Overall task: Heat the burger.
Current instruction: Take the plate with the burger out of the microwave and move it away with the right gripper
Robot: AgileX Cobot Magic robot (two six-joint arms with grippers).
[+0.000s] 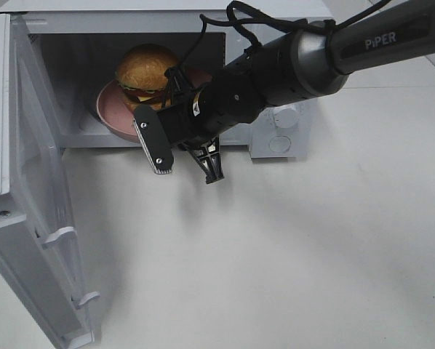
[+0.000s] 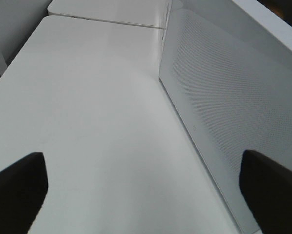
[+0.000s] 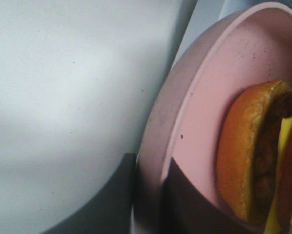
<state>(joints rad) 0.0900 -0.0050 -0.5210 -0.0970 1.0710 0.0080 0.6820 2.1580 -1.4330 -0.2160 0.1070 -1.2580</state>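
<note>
My right arm (image 1: 305, 58) covers a good chunk of the overhead view, so the right side of the pink plate (image 1: 110, 116) and part of the microwave (image 1: 276, 131) opening are hidden behind it. The right gripper (image 1: 188, 163) hangs just in front of the opening, at the plate's front rim. Its 2 fingers look a bit apart from above, with the plate's rim pinched between them. My left gripper doesn't show from above at all. In its own wrist view I only get 2 dark fingertips (image 2: 16, 187) at the corners, set wide apart with nothing in them, over the white table (image 2: 87, 122) beside the microwave's white perforated outer wall.

The right wrist camera is super close: only a curve of the plate rim and a slice of the burger (image 1: 145, 73), cut off at the edge, with the gripper's dark fingers over the nearer part.

The burger sits on the plate inside the microwave, toward the left of the cavity. Golden-brown shiny domed bun, darker patty layer, a yellow cheese strip and a bit of green lettuce. The microwave door (image 1: 36, 218) stands open on the left.
</note>
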